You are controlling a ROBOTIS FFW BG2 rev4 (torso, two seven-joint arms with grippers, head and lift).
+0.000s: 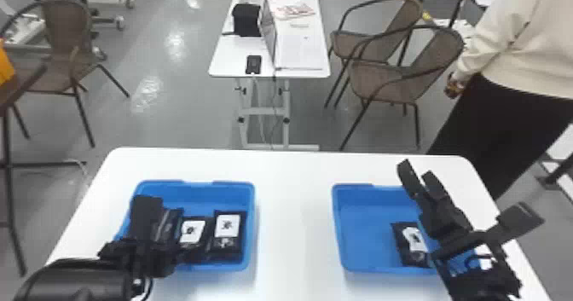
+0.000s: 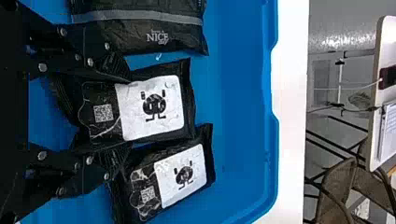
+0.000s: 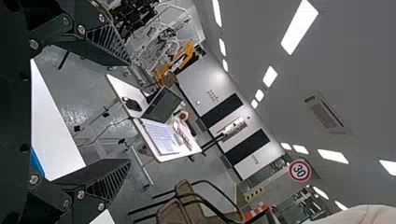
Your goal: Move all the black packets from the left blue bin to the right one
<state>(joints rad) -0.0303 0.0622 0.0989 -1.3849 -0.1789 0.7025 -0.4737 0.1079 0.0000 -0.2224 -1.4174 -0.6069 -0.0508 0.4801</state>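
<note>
So, one black packet [image 1: 406,249] lies in the right bin [image 1: 366,236], by its near edge. Three more wait in the left bin [image 1: 251,202], so I think most of the job is left. The left gripper [image 2: 130,112] is over them, fingers closing, with the middle packet [image 2: 154,109] between. It holds nothing. The right packet [image 2: 180,175] is snug by that one, so a finger could bump it. The right gripper [image 3: 129,112] is up by the right bin's right edge, wide and empty. Blue floor shows along that bin's left and far edges, good for dropping.
</note>
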